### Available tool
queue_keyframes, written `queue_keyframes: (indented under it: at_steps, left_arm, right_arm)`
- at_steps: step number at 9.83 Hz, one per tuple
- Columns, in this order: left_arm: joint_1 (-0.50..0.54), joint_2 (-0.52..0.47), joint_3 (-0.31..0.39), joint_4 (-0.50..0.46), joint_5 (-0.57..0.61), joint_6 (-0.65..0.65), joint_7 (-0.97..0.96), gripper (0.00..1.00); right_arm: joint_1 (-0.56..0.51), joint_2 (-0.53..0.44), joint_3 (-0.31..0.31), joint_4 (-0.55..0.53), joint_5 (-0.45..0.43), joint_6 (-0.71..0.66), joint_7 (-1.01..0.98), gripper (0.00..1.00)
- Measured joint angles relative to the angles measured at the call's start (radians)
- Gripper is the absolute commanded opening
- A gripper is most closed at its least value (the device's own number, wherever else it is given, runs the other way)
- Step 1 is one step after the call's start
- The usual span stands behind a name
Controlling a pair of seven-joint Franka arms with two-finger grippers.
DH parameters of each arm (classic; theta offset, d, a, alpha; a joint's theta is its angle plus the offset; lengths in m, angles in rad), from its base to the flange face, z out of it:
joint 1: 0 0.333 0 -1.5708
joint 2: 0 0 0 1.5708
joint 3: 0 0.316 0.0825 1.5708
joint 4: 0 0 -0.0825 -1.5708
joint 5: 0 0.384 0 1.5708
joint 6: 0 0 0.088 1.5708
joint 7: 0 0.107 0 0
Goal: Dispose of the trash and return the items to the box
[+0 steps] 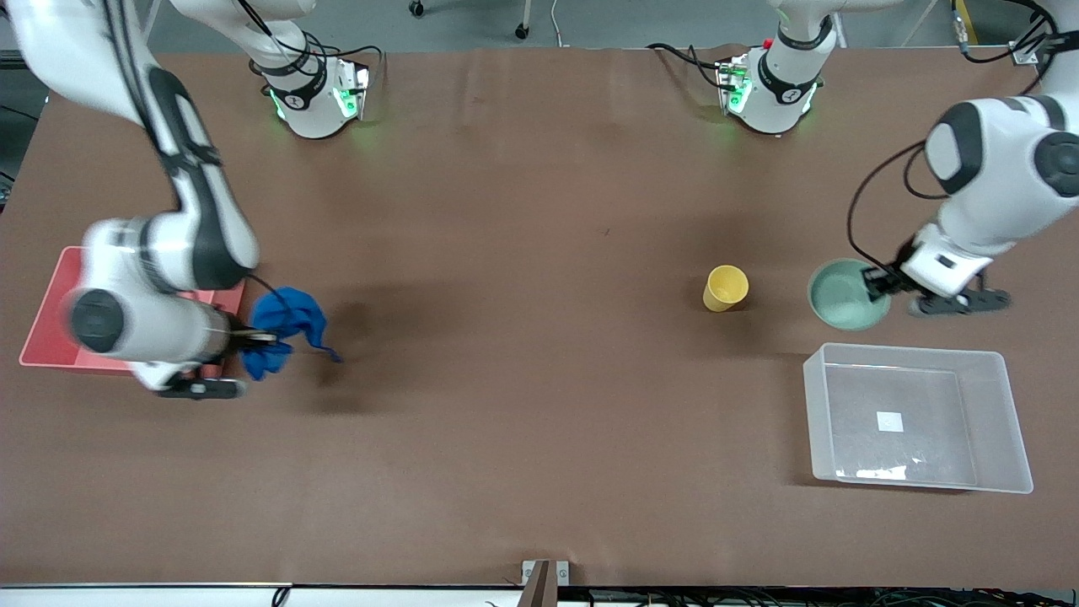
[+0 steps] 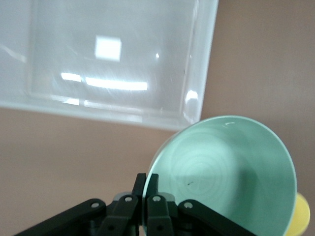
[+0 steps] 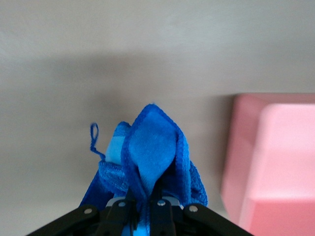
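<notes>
The blue cloth wad [image 1: 282,329] hangs pinched in the right gripper [image 1: 253,338], whose fingers are pressed together on a fold of it; in the right wrist view the cloth [image 3: 152,157] bunches up from between the fingers, with a thin looped string end [image 3: 93,135] sticking out to one side. The wad is in the air over the table just beside the pink bin [image 1: 50,337], at the right arm's end of the table. The bin's wall [image 3: 246,162] shows close beside the gripper in the right wrist view.

The mint-green bowl [image 1: 847,295] is held by the left gripper [image 1: 877,282], which is pinched shut on its rim; in the left wrist view the two fingers [image 2: 153,184] clamp the bowl's edge [image 2: 226,172], one inside and one outside. The bowl is lifted off the table.

The yellow cup [image 1: 725,287] stands upright on the table beside the bowl, toward the right arm's end, and a sliver of it [image 2: 301,214] peeks past the bowl's rim in the left wrist view. The clear box [image 1: 919,419] sits just nearer the front camera than the bowl and left gripper, with a white label [image 1: 890,421] on its bottom; the left wrist view shows its wall [image 2: 204,73] close to the bowl.
</notes>
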Motion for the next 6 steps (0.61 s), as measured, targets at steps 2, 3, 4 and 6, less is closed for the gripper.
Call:
queue_keyframes:
  at_steps: [2, 3, 4, 6]
  left_arm:
    - [0.003, 0.199, 0.035, 0.227, -0.057, 0.002, 0.048, 0.00]
    - [0.004, 0.307, 0.061, 0.341, -0.106, 0.003, 0.091, 0.00]
    - [0.006, 0.401, 0.089, 0.431, -0.144, 0.002, 0.142, 0.00]
    - [0.018, 0.533, 0.116, 0.511, -0.193, 0.006, 0.212, 0.00]
  right_arm:
    - [-0.029, -0.053, -0.115, 0.118, 0.000, -0.128, -0.215, 0.00]
    - [-0.038, -0.058, -0.207, 0.128, 0.000, -0.128, -0.359, 0.00]
    - [-0.050, -0.051, -0.281, 0.120, 0.002, -0.109, -0.457, 0.01]
    - [-0.071, -0.030, -0.340, 0.026, 0.005, 0.020, -0.520, 0.02]
